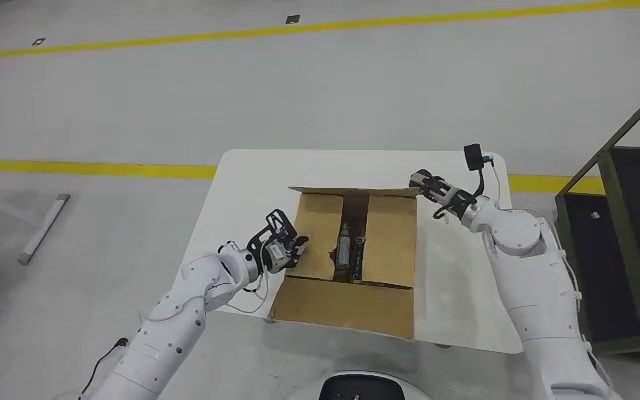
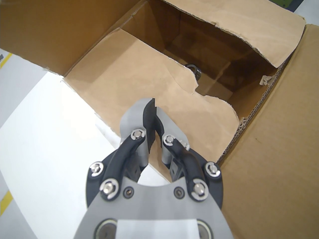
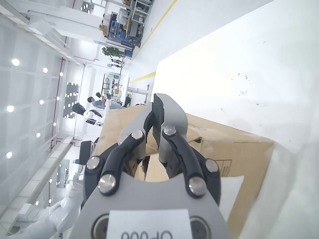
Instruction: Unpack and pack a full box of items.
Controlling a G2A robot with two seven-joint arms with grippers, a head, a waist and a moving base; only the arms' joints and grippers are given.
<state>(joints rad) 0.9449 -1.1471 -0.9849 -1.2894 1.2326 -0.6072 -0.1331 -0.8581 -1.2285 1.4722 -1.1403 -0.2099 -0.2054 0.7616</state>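
Observation:
A brown cardboard box (image 1: 390, 240) stands in the middle of the white table (image 1: 250, 190). Its two top flaps lie nearly flat with a narrow gap between them. In the gap I see a grey bottle-like item (image 1: 344, 245) and a dark item (image 1: 359, 256). The left wrist view looks into the box past torn inner flaps (image 2: 139, 75) to a dark round cap (image 2: 193, 67). My left gripper (image 1: 290, 246) (image 2: 152, 103) is shut, its tips over the box's left flap edge. My right gripper (image 1: 420, 181) (image 3: 155, 100) is shut at the box's far right corner (image 3: 224, 138).
A long outer flap (image 1: 345, 305) hangs open toward the table's near edge. Bare table lies left and right of the box. A green-framed rack (image 1: 600, 230) stands off the table's right side.

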